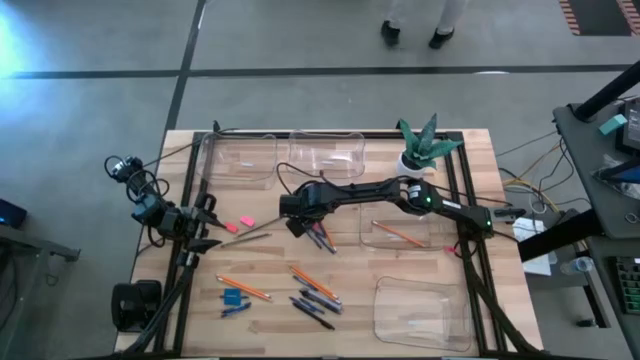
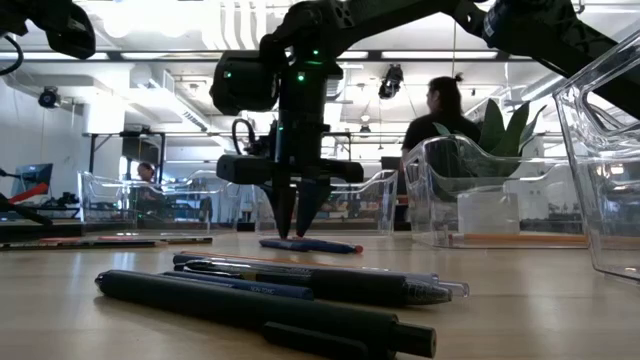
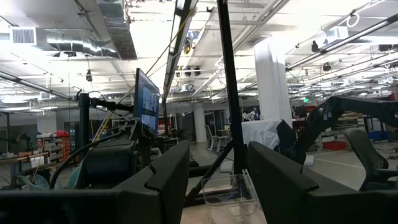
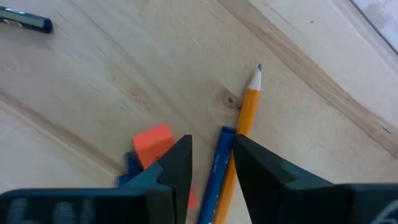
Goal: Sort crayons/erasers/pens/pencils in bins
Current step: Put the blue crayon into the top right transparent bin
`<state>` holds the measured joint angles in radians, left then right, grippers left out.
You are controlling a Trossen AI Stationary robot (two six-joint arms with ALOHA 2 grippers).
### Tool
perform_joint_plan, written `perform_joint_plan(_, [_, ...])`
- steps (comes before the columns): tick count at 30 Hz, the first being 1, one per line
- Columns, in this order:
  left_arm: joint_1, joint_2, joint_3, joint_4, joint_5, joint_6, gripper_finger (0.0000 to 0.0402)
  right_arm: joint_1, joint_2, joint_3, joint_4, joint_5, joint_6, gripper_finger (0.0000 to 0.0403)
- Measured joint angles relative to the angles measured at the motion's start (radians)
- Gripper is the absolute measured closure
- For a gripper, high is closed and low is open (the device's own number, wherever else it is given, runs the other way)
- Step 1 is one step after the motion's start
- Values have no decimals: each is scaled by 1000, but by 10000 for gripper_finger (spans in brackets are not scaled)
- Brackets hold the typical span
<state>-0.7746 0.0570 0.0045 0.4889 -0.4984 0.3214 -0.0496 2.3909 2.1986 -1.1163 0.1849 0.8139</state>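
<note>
blue pen (image 4: 216, 174) between right pincer (image 4: 211, 163) fingers

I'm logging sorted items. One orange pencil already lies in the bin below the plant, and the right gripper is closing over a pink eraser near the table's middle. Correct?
Partly. The orange pencil does lie in that bin, but the right gripper straddles a blue stick beside another pencil, not an eraser; the right wrist view shows it.

- A large open robotics lab or workshop; exposed ceiling ducts (image 3: 112, 28) and strip lights overhead
- Polished concrete floor (image 1: 300, 40) around the wooden worktable (image 1: 480, 150)
- Monitor (image 3: 147, 102), office chair (image 3: 364, 152) and cluttered benches beyond; a person (image 2: 440, 115) standing behind
</note>
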Motion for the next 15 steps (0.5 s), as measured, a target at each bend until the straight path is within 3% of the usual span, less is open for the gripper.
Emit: perform_joint_plan(15, [0,0,0,0,0,0,249,-2,-1,-16,-30,-65,-3,308])
